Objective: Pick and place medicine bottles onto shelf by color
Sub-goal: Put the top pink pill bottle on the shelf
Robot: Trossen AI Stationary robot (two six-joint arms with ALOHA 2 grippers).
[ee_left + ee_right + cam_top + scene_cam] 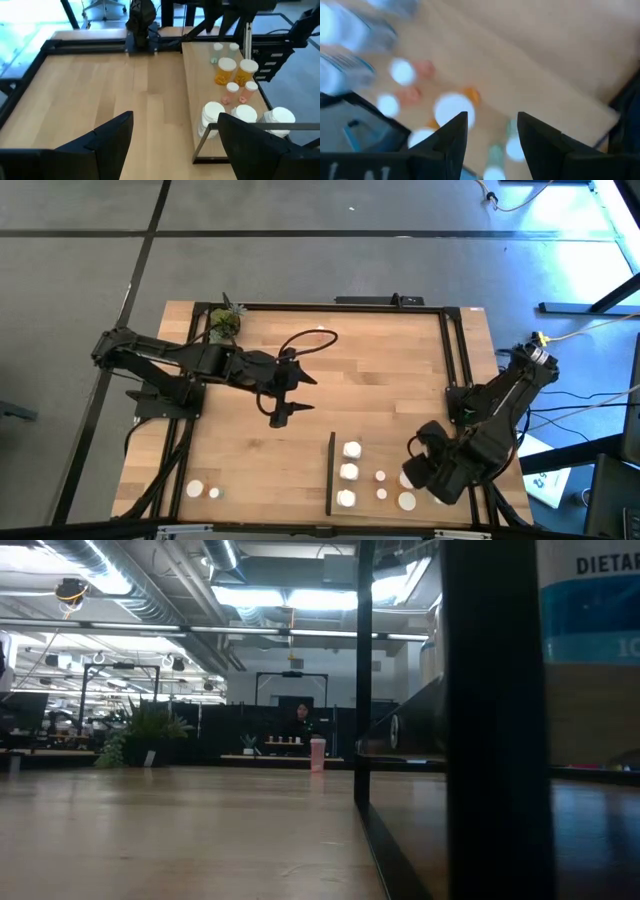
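Bottles point(349, 472) grouped on shelf point(375, 452) by colour; right gripper point(420, 463) above them, jaws apart, empty; left gripper point(283, 412) mid-table, jaws apart, idle.

The desk point(300, 430) is light wood with visible plank grain and a smooth, satin finish. Its frame rails point(455, 360) look like matt black metal. The medicine bottles point(226, 71) are glossy plastic, some translucent amber, with smooth white caps.
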